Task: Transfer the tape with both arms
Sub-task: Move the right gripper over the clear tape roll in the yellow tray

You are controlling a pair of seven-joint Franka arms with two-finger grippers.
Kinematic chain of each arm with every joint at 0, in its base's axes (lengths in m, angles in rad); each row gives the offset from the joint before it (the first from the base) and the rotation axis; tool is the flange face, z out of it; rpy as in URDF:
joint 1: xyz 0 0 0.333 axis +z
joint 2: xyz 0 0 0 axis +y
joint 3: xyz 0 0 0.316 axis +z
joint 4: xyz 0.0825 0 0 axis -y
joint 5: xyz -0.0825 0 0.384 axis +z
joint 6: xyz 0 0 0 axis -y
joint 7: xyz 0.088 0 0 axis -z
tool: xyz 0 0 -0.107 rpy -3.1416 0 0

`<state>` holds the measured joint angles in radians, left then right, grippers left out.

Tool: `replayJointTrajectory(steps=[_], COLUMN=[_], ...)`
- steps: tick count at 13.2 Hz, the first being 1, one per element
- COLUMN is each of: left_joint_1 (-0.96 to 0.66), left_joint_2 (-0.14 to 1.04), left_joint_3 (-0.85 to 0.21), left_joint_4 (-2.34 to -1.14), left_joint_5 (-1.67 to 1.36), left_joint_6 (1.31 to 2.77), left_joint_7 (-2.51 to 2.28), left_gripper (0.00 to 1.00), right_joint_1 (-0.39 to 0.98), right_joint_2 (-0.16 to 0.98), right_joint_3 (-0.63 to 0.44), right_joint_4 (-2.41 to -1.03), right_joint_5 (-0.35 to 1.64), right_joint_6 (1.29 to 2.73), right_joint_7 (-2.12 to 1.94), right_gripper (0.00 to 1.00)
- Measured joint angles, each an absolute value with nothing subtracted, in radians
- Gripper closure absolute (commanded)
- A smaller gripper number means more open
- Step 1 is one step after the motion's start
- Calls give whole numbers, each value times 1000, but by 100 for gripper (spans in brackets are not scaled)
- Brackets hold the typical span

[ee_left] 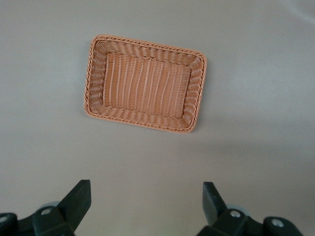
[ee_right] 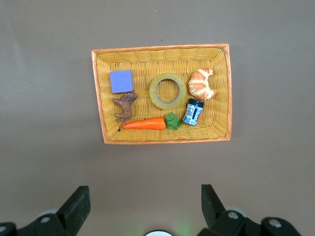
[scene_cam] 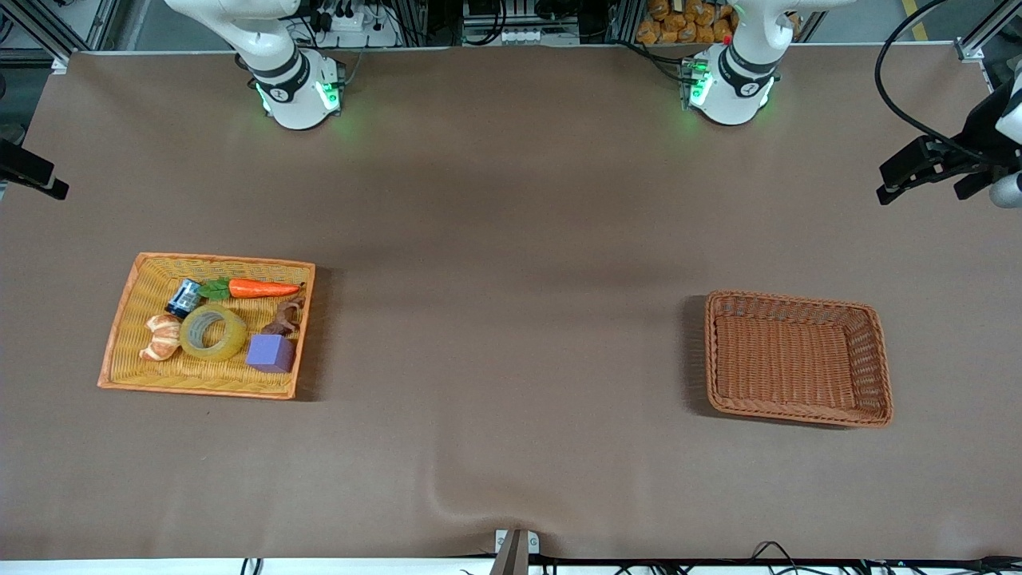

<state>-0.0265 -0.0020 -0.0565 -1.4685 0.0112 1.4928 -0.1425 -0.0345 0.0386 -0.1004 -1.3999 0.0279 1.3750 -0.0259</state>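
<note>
The right gripper [ee_right: 142, 206] has its fingers [ee_right: 76, 204] spread wide, grasping nothing, high over the yellow basket [ee_right: 224, 93]. The left gripper [ee_left: 145, 204] is equally released above the brown basket [ee_left: 197, 88]. The tape [scene_cam: 213, 332] lies flat in the yellow basket, middle left of the front frame, seemingly touching the croissant [scene_cam: 162, 336], near the purple cube [scene_cam: 271, 352], on the worktop [scene_cam: 511, 335].

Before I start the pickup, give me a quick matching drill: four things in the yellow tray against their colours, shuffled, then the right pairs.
Things:
1. tape
2. cube
3. carrot
4. croissant

Colours:
A. purple
B. golden brown
C. translucent yellowish
D. orange with green leaves

Pairs: 1-C, 2-A, 3-D, 4-B. All four lie in the yellow tray toward the right arm's end of the table.
</note>
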Motion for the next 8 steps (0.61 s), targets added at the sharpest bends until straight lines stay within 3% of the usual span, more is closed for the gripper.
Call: replayJointTrajectory(steps=[8], left_joint_1=[-30], left_joint_2=[18], left_joint_3=[-63], left_joint_4=[-1469], left_joint_5=[11], left_joint_6=[1488], left_joint_7=[-142], left_gripper=[0], right_joint_1=[-29], right_joint_2=[39], right_joint_3=[-113], right_joint_4=[-1400], right_joint_5=[28], right_joint_6=[1375], right_joint_7=[-26], right_gripper=[0])
